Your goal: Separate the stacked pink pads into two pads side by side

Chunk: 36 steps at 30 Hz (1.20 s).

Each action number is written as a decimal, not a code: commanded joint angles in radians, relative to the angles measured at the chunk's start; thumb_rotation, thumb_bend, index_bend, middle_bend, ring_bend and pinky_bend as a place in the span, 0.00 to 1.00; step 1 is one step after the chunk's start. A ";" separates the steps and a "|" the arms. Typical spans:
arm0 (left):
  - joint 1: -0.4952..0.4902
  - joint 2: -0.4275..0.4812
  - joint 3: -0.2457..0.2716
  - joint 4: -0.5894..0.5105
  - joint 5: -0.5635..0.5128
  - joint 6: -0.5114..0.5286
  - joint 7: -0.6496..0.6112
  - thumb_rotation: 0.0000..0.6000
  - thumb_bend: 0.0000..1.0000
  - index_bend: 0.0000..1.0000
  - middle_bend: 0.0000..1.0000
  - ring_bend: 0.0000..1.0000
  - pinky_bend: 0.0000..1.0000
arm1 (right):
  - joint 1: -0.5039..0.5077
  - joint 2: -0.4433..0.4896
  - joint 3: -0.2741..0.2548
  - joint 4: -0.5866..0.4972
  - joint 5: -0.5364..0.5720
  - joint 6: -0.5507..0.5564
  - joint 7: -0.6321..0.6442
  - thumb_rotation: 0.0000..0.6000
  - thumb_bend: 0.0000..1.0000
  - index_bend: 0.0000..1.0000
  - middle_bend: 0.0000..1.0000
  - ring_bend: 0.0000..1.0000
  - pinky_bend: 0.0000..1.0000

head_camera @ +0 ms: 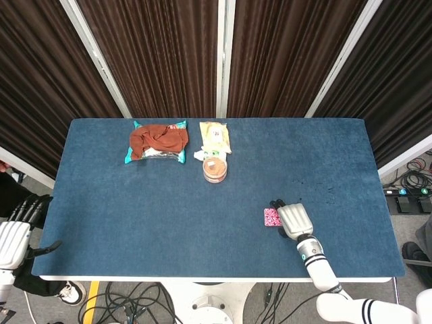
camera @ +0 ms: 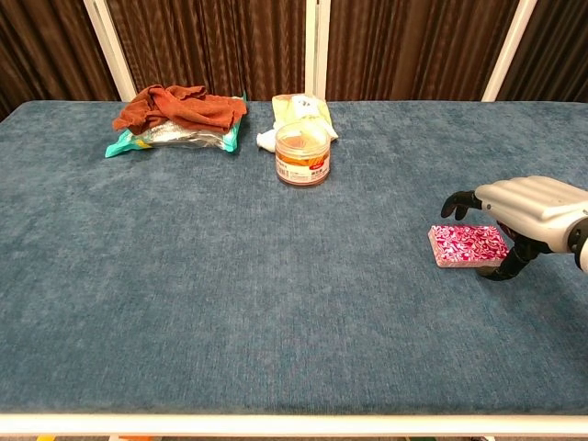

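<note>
Overhead – right hand (head_camera: 295,220) over pink pads (camera: 468,245).

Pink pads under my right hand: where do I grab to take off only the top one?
Probably by the top pad's two long edges, coming down from above. The pink pads lie flat on the blue table as a thin stack, so only the upper edges can be pinched. The right hand hovers over the stack's right end, with a finger at its far edge and the thumb near its front corner.
</note>
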<state>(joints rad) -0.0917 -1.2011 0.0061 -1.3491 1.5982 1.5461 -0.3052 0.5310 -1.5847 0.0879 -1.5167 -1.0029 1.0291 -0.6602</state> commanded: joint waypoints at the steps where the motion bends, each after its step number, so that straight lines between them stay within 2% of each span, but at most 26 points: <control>1: 0.000 0.000 0.000 0.000 -0.001 -0.001 0.001 1.00 0.02 0.11 0.10 0.00 0.13 | 0.004 -0.002 -0.003 0.000 0.004 0.000 -0.004 1.00 0.18 0.22 0.24 0.82 0.90; 36: 0.000 -0.001 0.003 0.004 -0.002 -0.010 0.006 1.00 0.02 0.11 0.10 0.00 0.13 | 0.021 -0.018 -0.019 0.019 0.017 0.043 -0.013 1.00 0.21 0.33 0.32 0.82 0.90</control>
<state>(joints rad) -0.0914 -1.2026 0.0093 -1.3449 1.5962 1.5361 -0.2995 0.5516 -1.6021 0.0685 -1.4979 -0.9850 1.0712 -0.6740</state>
